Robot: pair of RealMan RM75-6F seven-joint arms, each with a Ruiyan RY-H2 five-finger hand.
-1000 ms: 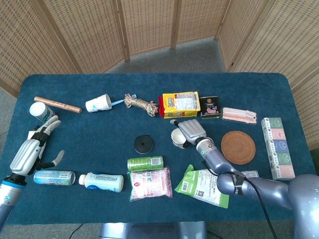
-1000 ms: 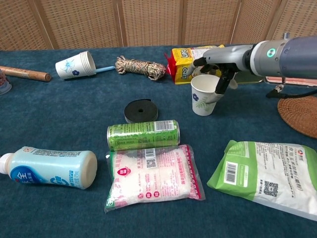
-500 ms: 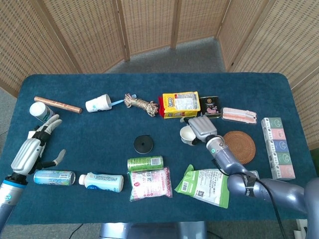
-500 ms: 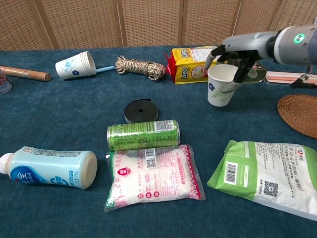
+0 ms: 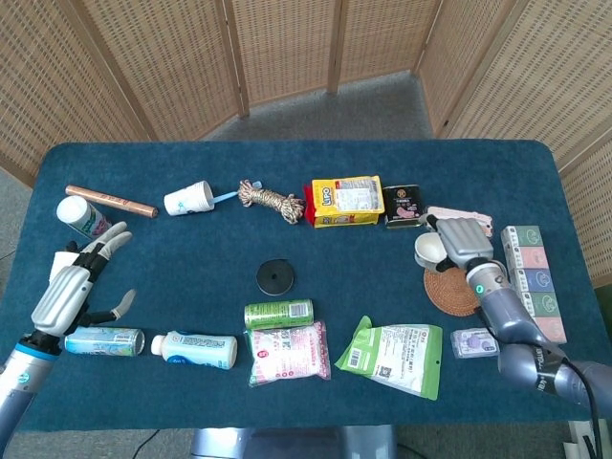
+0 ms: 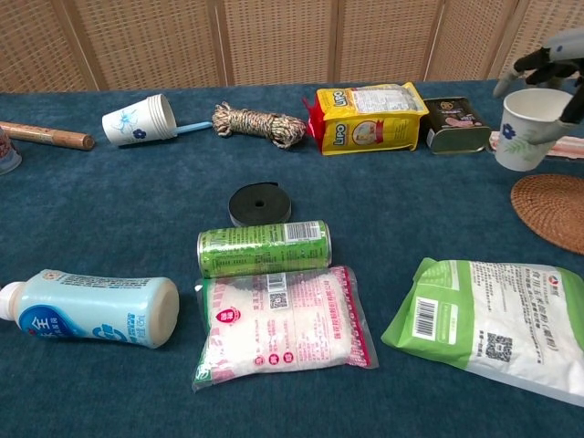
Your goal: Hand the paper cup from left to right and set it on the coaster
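My right hand [image 5: 463, 241] [image 6: 555, 69] holds a white paper cup [image 5: 429, 251] [image 6: 528, 128] with a blue flower print, upright and lifted off the table. The cup hangs over the left edge of the round woven coaster [image 5: 451, 290] [image 6: 555, 211], a little above it. My left hand [image 5: 76, 282] is held open above the table's left side with nothing in it, beside a lying bottle [image 5: 104, 340]. The chest view does not show the left hand.
A second paper cup [image 5: 188, 199] [image 6: 140, 119] lies on its side at the back left. Snack packs [image 5: 346, 201], a small tin [image 5: 404, 205], a green pouch [image 6: 497, 326] and a box row [image 5: 535, 283] surround the coaster.
My right hand has carried the cup rightward from the table's middle to the coaster's left edge. The left hand has barely shifted.
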